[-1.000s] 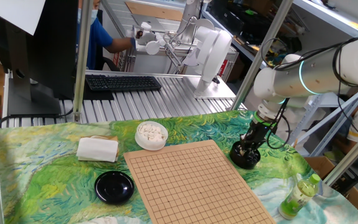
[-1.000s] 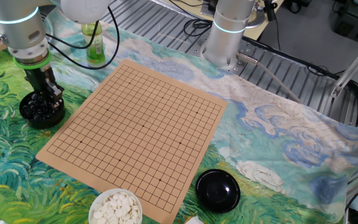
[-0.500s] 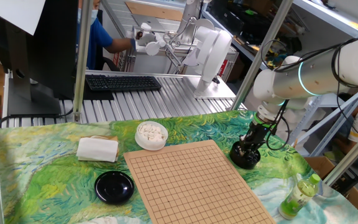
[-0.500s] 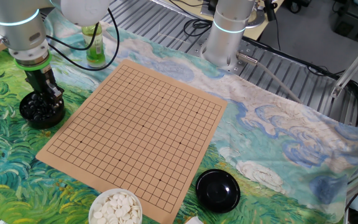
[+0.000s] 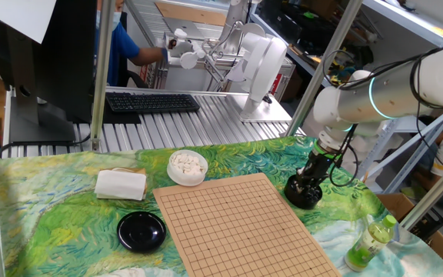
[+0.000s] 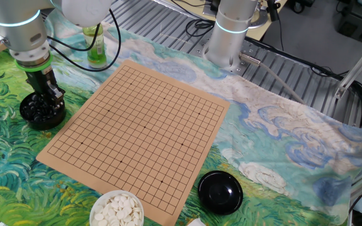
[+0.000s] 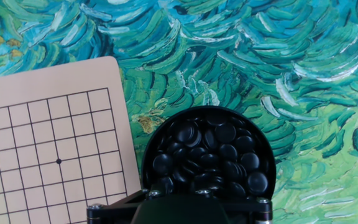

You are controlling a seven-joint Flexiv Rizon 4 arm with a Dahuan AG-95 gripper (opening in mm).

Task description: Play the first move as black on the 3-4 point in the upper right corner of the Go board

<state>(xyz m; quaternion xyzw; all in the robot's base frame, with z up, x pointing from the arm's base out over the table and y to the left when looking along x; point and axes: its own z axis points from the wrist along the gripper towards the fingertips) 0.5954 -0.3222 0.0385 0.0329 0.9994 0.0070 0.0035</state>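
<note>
A black bowl (image 5: 304,192) heaped with glossy black stones (image 7: 207,155) stands on the cloth just off one corner of the wooden Go board (image 5: 237,223). My gripper (image 6: 49,95) points straight down over the bowl (image 6: 41,110), with its tips at the stones. Its dark body fills the bottom edge of the hand view and hides the fingertips, so a held stone cannot be made out. The board (image 6: 143,125) carries no stones. In the corner nearest the bowl, the crossings around the star dot (image 7: 58,161), the 3-4 point among them, are bare.
A white bowl of white stones (image 5: 187,167) sits at the board's far corner, with a black lid (image 5: 141,231) and a folded white cloth (image 5: 120,185) beside it. A green bottle (image 5: 369,242) stands near the black bowl. The arm's base (image 6: 231,31) rises behind the board.
</note>
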